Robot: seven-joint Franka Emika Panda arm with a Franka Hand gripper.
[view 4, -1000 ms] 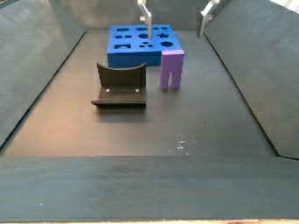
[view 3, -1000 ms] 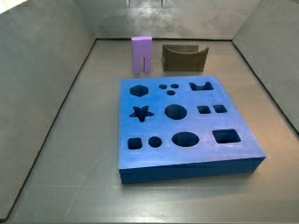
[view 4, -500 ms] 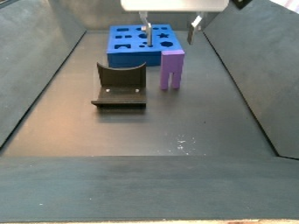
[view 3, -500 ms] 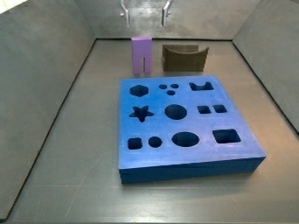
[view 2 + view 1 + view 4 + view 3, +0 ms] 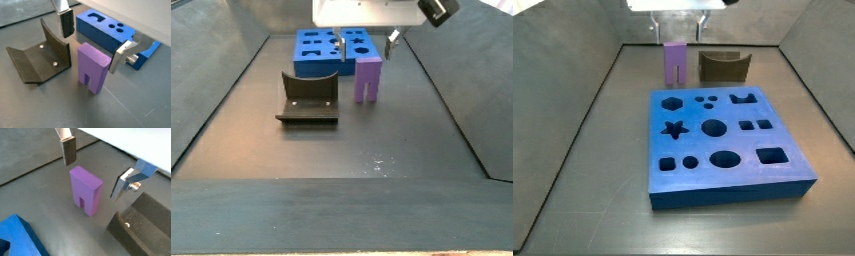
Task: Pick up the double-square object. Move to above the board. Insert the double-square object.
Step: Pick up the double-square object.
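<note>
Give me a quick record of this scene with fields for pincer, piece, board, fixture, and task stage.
pincer: pincer open, fingers either side of the piece's top, not touching
piece: double-square object standing on the floor, slot end down, unheld
board: board flat on the floor, holes empty
fixture: fixture beside the piece
task stage: pickup not yet done

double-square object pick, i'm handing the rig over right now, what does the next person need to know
Gripper: open, above the floor, its fingers on either side of the top of the tall light-purple double-square object, not touching it.
The object stands upright on its two prongs, beside the dark L-shaped fixture.
The large flat blue board with shaped cut-outs lies apart on the floor, holes empty.
Done: gripper lined up over the object.
Left: descend, grasp, lift, move above the board, insert.
</note>
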